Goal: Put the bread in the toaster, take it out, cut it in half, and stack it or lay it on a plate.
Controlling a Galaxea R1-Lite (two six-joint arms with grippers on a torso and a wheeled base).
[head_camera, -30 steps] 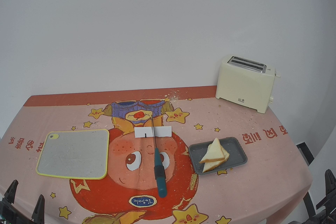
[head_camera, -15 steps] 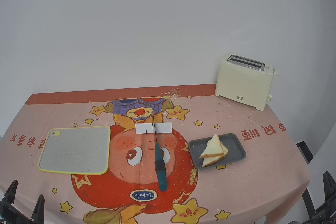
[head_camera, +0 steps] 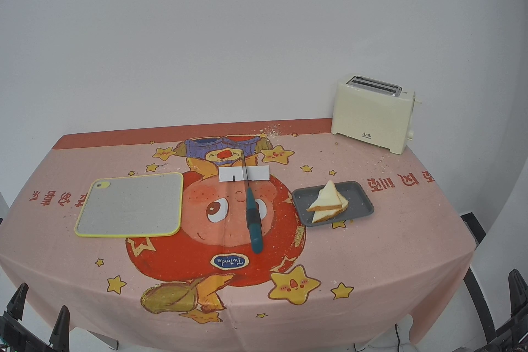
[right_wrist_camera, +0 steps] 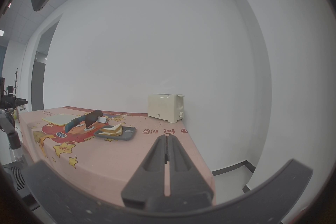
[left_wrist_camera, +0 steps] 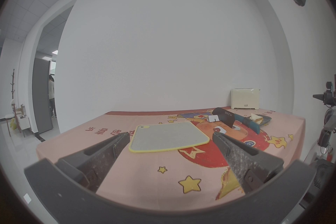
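Bread halves [head_camera: 328, 202] lie stacked on the grey plate [head_camera: 360, 204], right of centre: task apparently finished. Left hand [left_wrist_camera: 170, 137] gapes wide, right hand [right_wrist_camera: 167, 140] is closed, both empty.

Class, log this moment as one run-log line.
bread halves stacked on plate | knife on table between board and plate | toaster back right | left gripper open, empty | right gripper shut, empty

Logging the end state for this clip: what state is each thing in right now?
toaster, nothing sticking out
bread, cut, two triangles stacked on plate
knife, set down, unheld
cutting board, flat, bare
left gripper, jaws open, empty
right gripper, jaws shut, empty
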